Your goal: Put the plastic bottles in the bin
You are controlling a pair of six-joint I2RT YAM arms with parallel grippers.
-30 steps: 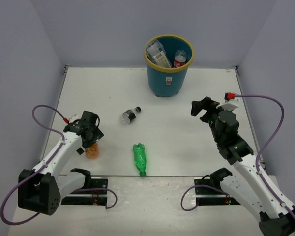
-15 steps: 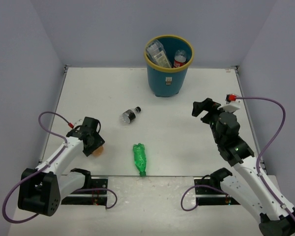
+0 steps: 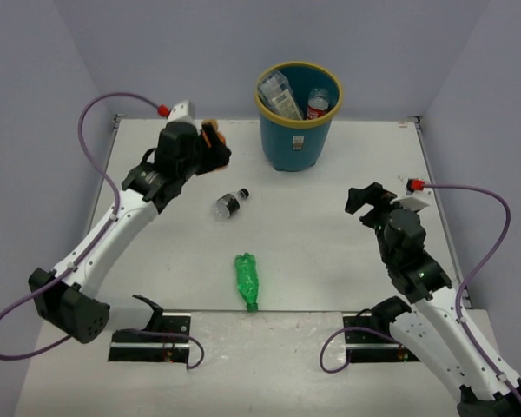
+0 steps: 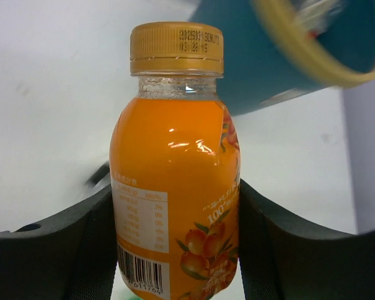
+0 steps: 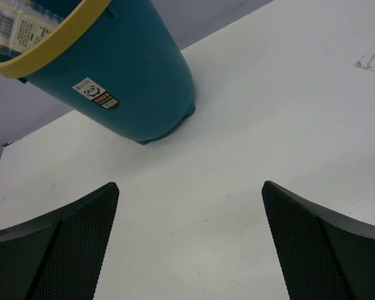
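My left gripper [image 3: 210,144] is shut on a stubby orange bottle [image 3: 212,134], held in the air left of the bin [image 3: 292,144]. In the left wrist view the orange bottle [image 4: 175,162] stands upright between both fingers [image 4: 94,244], with the teal bin [image 4: 256,69] behind it. The yellow-rimmed bin holds clear bottles [image 3: 280,95], one with a red label [image 3: 318,102]. A clear bottle with a black label [image 3: 229,204] and a green bottle [image 3: 247,280] lie on the table. My right gripper [image 3: 365,198] is open and holds nothing; its wrist view shows the bin [image 5: 131,81].
The white table [image 3: 156,261] is walled by pale panels on the left, back and right. The arm bases and their black rails [image 3: 152,334] line the near edge. Purple cables [image 3: 100,130] loop beside both arms.
My left arm has lifted the orange bottle off the near-left table and swung it far back towards the bin. The right arm has shifted only slightly.
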